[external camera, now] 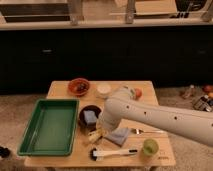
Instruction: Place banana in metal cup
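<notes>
The banana (95,136) is a small pale yellow curved piece lying on the wooden table (60,90), just in front of a dark bowl (82,116). The metal cup (103,90) is a pale round cup standing at the back middle of the table. My white arm reaches in from the right, and my gripper (102,128) hangs at its end directly over the banana, between the dark bowl and the blue-grey cloth (120,136). The arm's end does not touch the banana.
A green tray (49,125) fills the left side. A red bowl (79,86) stands at the back and an orange object (137,93) at the back right. The dark bowl holds a blue sponge (90,117). A black-and-white brush (112,152), a green cup (149,147) and a fork (148,131) lie in front.
</notes>
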`<state>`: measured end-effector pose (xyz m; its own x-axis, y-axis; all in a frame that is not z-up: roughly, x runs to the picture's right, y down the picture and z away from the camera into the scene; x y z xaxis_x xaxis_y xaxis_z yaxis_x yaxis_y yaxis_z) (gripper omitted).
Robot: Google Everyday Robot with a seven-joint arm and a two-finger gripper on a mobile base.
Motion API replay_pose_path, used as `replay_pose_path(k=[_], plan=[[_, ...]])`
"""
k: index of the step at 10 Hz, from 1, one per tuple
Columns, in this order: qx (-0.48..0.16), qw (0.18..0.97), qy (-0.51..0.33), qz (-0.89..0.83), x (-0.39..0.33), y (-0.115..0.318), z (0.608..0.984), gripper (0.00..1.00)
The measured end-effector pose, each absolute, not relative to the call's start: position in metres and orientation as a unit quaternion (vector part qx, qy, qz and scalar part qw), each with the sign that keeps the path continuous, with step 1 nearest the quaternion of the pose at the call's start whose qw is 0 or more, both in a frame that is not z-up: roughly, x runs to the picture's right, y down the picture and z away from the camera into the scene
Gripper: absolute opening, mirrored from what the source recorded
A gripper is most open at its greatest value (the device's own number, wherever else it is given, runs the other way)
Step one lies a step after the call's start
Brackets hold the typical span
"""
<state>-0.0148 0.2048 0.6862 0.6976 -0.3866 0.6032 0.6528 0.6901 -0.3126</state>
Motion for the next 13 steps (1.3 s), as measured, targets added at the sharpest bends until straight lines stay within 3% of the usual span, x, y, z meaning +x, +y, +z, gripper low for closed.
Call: replay_pose_path(k=[13], plan=[[-0.226,0.798,-0.338,-0.446,-0.051,0.213,0.687,0.0]])
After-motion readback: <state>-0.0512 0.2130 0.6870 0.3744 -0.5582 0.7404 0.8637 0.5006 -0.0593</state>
